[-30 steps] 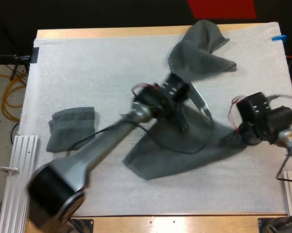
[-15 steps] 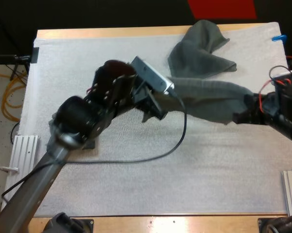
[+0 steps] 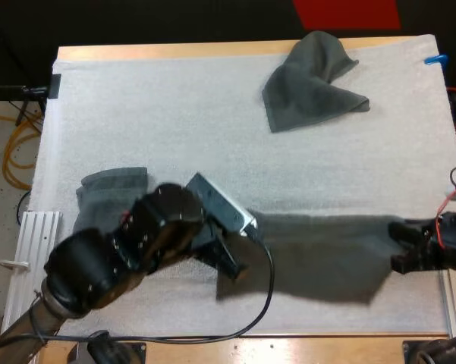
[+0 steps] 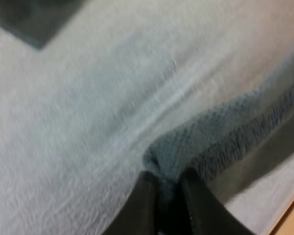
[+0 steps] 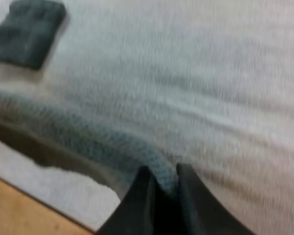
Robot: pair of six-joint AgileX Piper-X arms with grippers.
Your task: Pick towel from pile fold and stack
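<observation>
Towel [image 3: 326, 246] stretched between left jaws and right jaws, each clamped on an end, high over the mat [image 3: 174, 114]. Spreading appears under way; next, lay it flat, fold, then stack on the folded towel [image 3: 110, 199] beyond the left jaws.

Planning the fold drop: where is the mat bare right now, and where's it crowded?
Bare: the mat far-left, between the crumpled towel and the folded stack; also the band between the crumpled towel and the stretched towel. Crowded: the near side, where left claw and right claw hold that towel taut.
</observation>
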